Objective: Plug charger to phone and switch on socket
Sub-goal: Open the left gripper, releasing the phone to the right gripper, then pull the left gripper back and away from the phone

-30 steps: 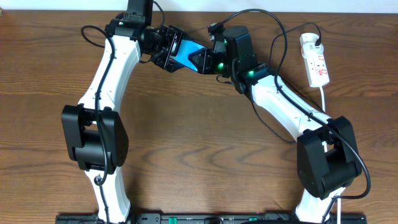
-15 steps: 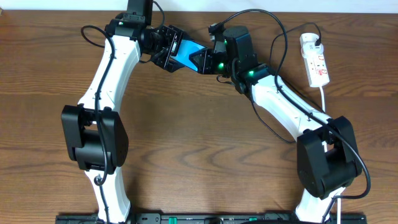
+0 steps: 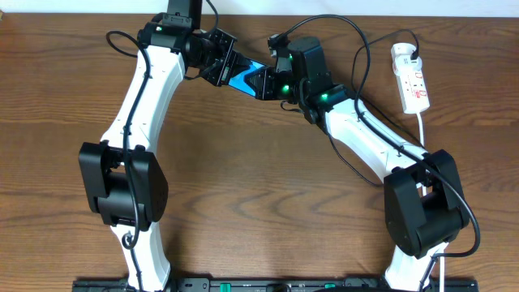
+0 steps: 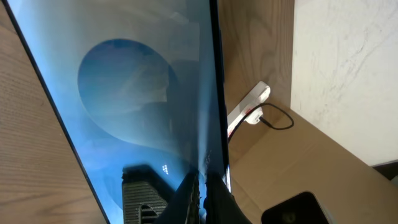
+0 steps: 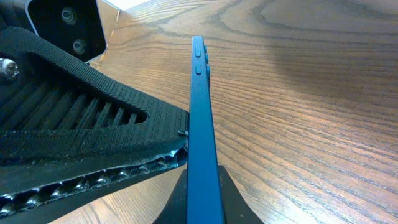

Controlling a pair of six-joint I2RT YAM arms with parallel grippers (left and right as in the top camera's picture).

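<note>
Pinching the slim blue-screened smartphone (image 3: 244,76), right hand (image 3: 266,81) is closed on one end while left hand touches the screen with shut fingertips, likely steadying it for the thin black charger cable (image 3: 328,17) behind the right hand.

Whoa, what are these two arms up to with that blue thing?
The right robot arm is holding a phone while the left touches its screen at the far side of the table. The left tool is shut with its tips against the screen and the right tool is closed on one end. The white socket lies off to the right with the black charger plugged into it. Whether the charger's tip is in the phone can't be seen.
</note>
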